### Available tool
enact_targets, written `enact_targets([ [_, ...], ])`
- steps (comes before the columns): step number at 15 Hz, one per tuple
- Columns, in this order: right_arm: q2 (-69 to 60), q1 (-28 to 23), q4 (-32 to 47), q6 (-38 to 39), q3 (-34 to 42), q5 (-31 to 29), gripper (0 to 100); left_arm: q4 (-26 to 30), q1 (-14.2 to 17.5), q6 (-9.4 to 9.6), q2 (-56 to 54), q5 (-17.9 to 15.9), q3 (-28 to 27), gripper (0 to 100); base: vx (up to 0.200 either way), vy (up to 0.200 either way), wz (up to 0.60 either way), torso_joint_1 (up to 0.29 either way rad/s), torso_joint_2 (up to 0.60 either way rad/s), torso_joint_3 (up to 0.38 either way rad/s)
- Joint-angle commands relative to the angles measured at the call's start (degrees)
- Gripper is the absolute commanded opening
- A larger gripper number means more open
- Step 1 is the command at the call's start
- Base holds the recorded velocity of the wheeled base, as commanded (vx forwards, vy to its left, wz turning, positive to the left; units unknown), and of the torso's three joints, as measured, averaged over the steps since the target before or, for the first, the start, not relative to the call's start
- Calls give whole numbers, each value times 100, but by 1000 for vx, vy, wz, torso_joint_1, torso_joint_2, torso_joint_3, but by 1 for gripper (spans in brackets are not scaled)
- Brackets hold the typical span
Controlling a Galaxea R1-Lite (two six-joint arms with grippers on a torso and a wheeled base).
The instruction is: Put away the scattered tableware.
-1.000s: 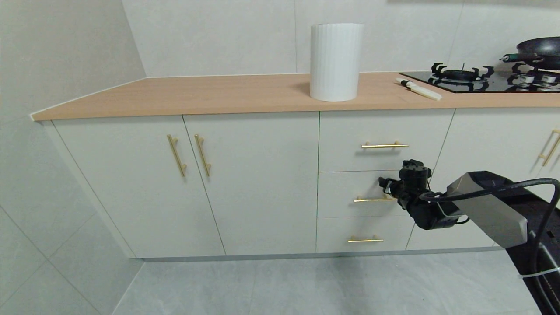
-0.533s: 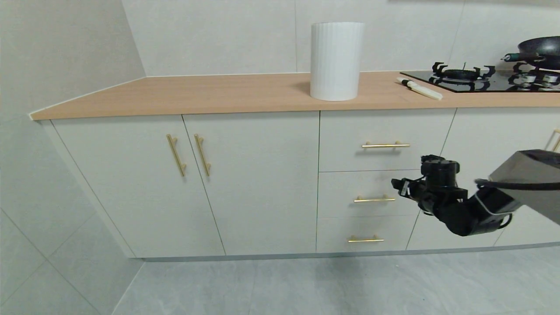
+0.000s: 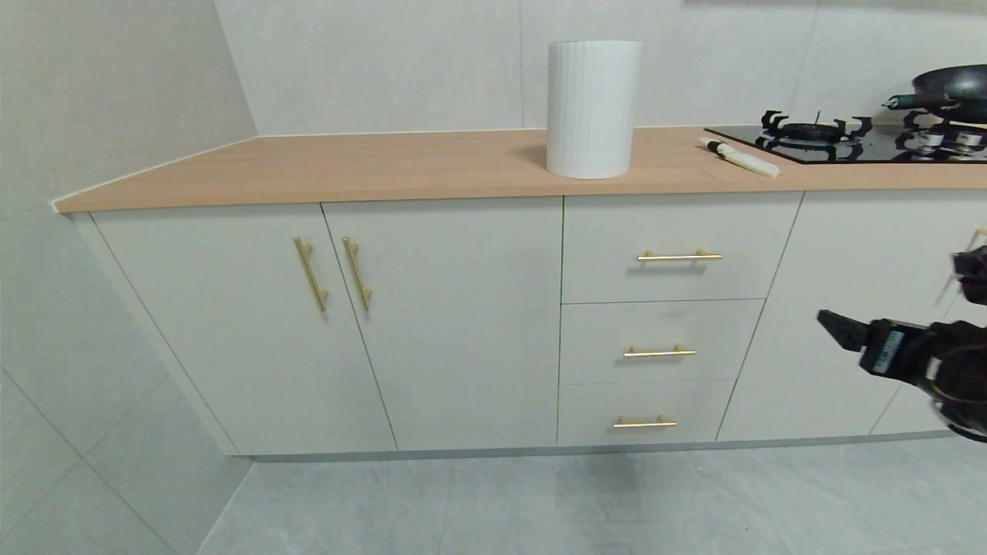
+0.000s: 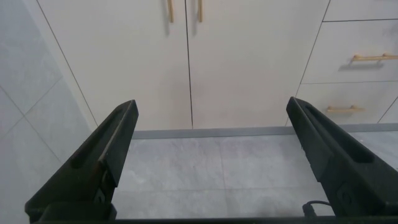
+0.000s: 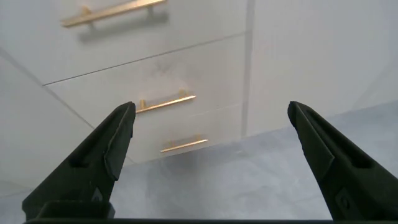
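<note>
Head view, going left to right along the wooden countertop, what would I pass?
white ribbed container → white utensil lying flat → burner grate → black pan on the far burner
</note>
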Motion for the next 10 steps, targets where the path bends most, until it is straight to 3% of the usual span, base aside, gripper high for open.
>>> enact_targets([
  [1, -2429, -721, 228, -351, 1028, 49, 100, -1, 2, -1, 9, 1, 1, 100, 0, 0, 0, 0, 0, 0],
  [3, -3836, -721, 1344, -482, 1072, 260, 100, -1, 2, -1, 9, 1, 1, 100, 0, 0, 0, 0, 0, 0],
  [7, -6367, -606, 5115, -605, 272, 1736, 100, -1, 2, -1, 9, -8, 1, 100, 0, 0, 0, 0, 0, 0],
  [8, -6771, -598, 5704, -597, 114, 1859, 100, -1, 2, -1, 9, 1, 1, 100, 0, 0, 0, 0, 0, 0],
  [10, -7228, -571, 5967, -597, 105, 1947, 100, -1, 2, -1, 9, 1, 1, 100, 0, 0, 0, 0, 0, 0],
])
